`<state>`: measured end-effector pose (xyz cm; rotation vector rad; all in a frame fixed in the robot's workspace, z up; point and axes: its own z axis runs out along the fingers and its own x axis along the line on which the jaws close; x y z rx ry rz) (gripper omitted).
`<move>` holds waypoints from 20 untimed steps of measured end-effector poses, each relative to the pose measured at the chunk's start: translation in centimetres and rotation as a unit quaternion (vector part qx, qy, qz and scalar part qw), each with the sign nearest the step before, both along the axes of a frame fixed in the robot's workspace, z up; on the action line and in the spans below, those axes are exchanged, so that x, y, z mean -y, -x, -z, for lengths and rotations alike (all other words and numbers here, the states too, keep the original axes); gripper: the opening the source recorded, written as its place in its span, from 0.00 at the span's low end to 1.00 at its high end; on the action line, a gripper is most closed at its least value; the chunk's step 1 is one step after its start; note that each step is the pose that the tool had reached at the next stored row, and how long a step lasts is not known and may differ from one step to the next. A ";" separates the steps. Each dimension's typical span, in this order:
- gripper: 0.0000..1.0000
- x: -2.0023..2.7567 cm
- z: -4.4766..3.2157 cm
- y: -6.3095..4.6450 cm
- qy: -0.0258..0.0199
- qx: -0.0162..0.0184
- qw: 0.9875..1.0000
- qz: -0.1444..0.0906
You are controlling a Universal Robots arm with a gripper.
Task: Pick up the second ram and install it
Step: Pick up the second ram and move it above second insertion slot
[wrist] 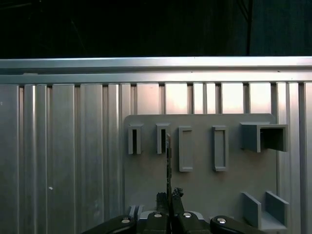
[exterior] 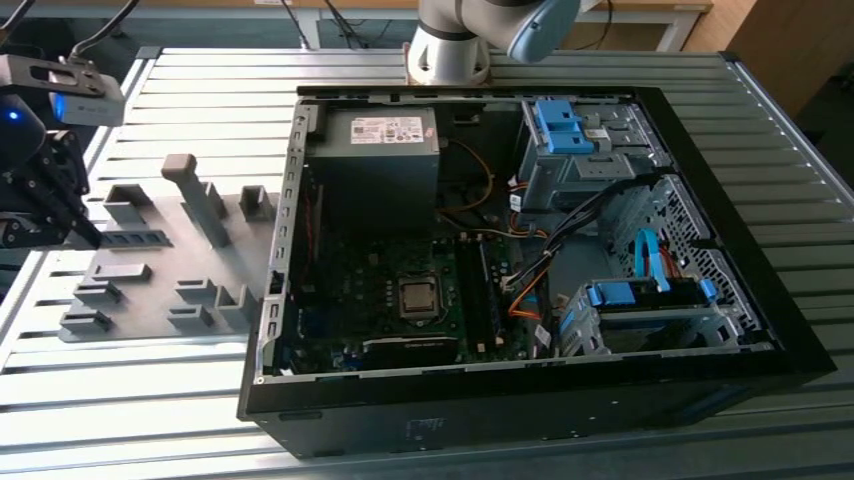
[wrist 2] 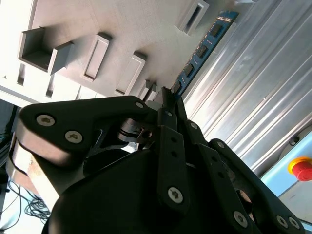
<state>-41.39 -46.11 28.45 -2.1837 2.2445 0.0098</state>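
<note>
While hanging over the grey fixture plate (wrist: 146, 180) at the exterior view's left, pinches with closed gripper (wrist: 169, 196) the near end of the second ram (wrist 2: 202, 46). Points long axis straight away from the fingertips, toward the open computer case (exterior: 534, 405). Holds inside motherboard (exterior: 387, 280), power supply (exterior: 378, 150), blue cables (exterior: 650, 255).

On the ribbed aluminium table (exterior: 174, 420), the grey plastic fixture plate (exterior: 150, 285) lies to the exterior view's left of the open black computer case (exterior: 534, 410). The thin blue-green ram strip (wrist 2: 202, 48) is held in the air above the plate (the black gripper (wrist 2: 165, 95) clasps one end).
</note>
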 end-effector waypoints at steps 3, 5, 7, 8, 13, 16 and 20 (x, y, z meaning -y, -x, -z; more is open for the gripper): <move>0.14 0.00 -0.16 0.0 0.000 0.000 1.000 0.000; 0.14 0.00 -0.27 0.0 0.000 0.000 1.000 0.000; 0.14 0.00 -0.37 0.0 0.000 0.000 1.000 0.000; 0.14 0.00 -0.41 0.0 0.000 0.000 1.000 0.000; 0.14 0.00 -0.69 0.0 0.000 0.000 1.000 0.000; 0.14 0.00 -0.83 0.0 0.000 0.000 1.000 0.000; 0.14 0.00 -1.05 0.0 0.000 0.000 1.000 0.000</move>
